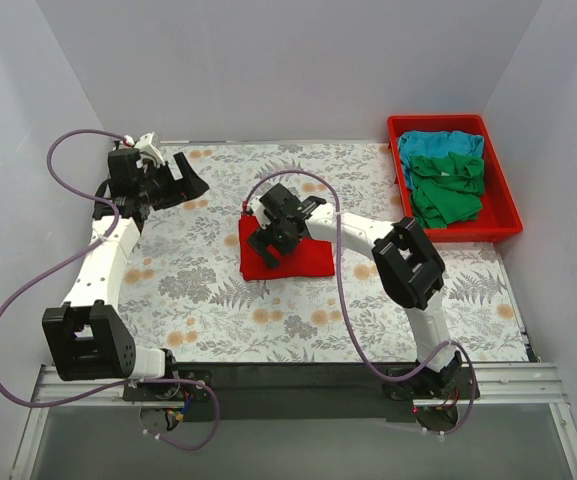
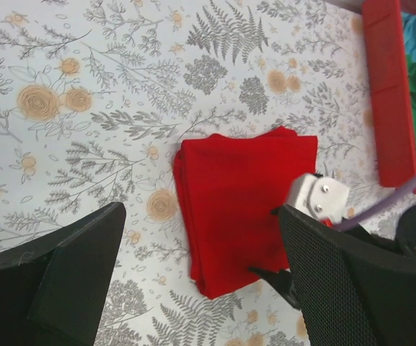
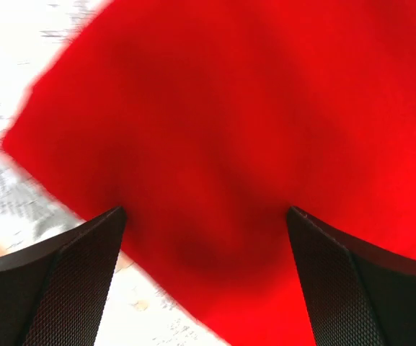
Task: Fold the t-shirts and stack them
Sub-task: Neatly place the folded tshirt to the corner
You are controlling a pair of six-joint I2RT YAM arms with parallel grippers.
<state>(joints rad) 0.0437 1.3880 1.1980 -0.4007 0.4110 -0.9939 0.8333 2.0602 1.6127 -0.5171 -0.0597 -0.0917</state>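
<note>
The bright red t-shirt [image 1: 308, 258] lies folded into a small rectangle on the floral table cloth, mid-table. My right gripper [image 1: 268, 245] is open directly over its left part, fingertips down at the cloth; in the right wrist view [image 3: 206, 216] red cloth [image 3: 229, 108] fills the space between the spread fingers. My left gripper [image 1: 183, 185] is open and empty, raised at the far left; its view [image 2: 200, 216] looks down on the red shirt [image 2: 240, 194]. The dark green t-shirt [image 1: 448, 190] and the turquoise t-shirt [image 1: 438, 143] lie crumpled in the tray.
A rigid red plastic tray [image 1: 503, 225] stands at the back right corner and shows in the left wrist view [image 2: 384, 94]. White walls enclose the table on three sides. Purple cables loop from both arms.
</note>
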